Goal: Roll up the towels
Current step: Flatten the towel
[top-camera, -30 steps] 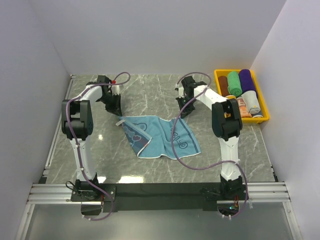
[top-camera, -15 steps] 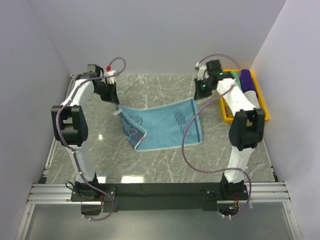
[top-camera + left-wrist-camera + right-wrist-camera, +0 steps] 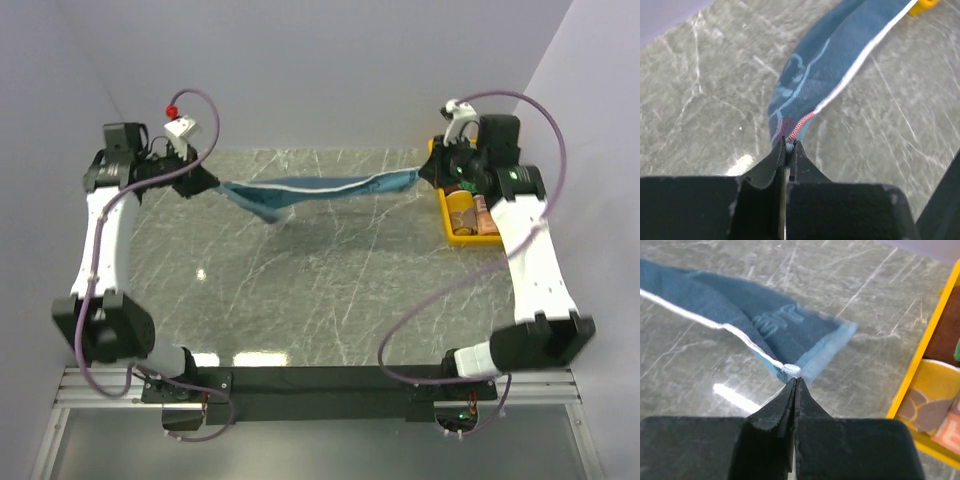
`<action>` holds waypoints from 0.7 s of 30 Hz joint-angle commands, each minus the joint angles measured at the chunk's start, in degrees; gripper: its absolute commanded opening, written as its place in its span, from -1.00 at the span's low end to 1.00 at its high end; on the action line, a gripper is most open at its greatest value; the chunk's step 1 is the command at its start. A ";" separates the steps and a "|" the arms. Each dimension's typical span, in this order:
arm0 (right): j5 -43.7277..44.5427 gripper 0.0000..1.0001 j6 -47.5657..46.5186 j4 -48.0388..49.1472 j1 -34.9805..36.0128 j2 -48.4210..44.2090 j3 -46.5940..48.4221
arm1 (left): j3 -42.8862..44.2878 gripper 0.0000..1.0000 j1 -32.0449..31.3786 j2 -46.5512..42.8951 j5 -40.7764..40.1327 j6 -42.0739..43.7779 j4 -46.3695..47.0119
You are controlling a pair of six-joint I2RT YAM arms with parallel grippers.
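A blue towel with a white hem [image 3: 310,190] hangs stretched in the air above the far part of the table, held by two corners. My left gripper [image 3: 212,183] is shut on its left corner; the towel [image 3: 820,75] runs away from the gripper [image 3: 788,143] in the left wrist view. My right gripper [image 3: 428,172] is shut on the right corner; in the right wrist view the gripper [image 3: 794,380] pinches the white-edged corner of the towel [image 3: 740,315]. Rolled towels [image 3: 470,212] lie in the yellow bin, mostly hidden behind my right arm.
The yellow plastic bin [image 3: 447,212] stands at the far right of the marble table [image 3: 320,290]; its rim shows in the right wrist view [image 3: 930,340]. White walls close in the left, back and right sides.
Both grippers have risen and moved apart toward the back, lifting the blue towel off the table and pulling it taut between them.
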 commanded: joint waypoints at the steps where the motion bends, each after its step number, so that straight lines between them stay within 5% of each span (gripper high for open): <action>1: -2.03 -1.00 -1.50 1.91 0.13 -12.28 -5.36 | -5.86 -0.99 1.91 -9.87 9.03 8.92 0.00; 7: -0.72 -1.00 -0.80 0.07 0.22 -19.71 -11.61 | -19.13 -0.99 3.58 -21.75 9.14 9.82 5.26; 14: 2.44 -1.00 -0.01 3.75 2.76 -7.60 -14.08 | -16.52 -0.93 3.50 -8.97 5.98 -1.25 12.30; 17: 5.07 -1.00 1.74 7.17 5.49 1.71 -12.42 | -9.58 -0.75 3.58 2.71 5.01 -3.54 10.20; 18: 6.04 -0.95 2.36 7.10 5.93 7.22 -11.01 | -7.39 -0.51 3.58 5.73 3.79 -3.28 7.84; 20: 8.24 -0.52 4.72 5.45 6.20 12.69 -5.24 | -1.24 -0.30 4.90 13.79 2.81 -3.80 5.45; 21: 10.07 -0.42 5.61 4.73 6.20 16.64 -3.29 | 0.96 -0.04 6.03 15.84 2.81 -3.37 2.57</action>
